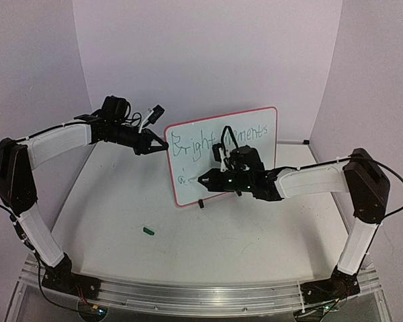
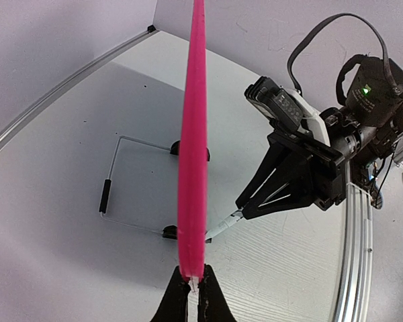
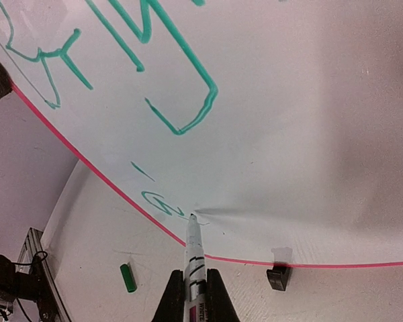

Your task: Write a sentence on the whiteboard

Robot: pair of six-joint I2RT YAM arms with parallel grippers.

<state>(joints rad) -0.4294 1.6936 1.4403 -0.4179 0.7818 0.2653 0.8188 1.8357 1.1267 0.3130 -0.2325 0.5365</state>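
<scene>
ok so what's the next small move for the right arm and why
Probably draw the marker tip on across the blank lower part of the whiteboard: the tip touches it beside a small green squiggle beginning a second line, and the left jaws pinch its rim.

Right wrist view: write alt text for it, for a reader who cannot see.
The right gripper holds a marker with its tip against the whiteboard, near its lower edge and beside a small green squiggle. Larger green handwriting crosses the board above; a green cap lies on the table below.
</scene>
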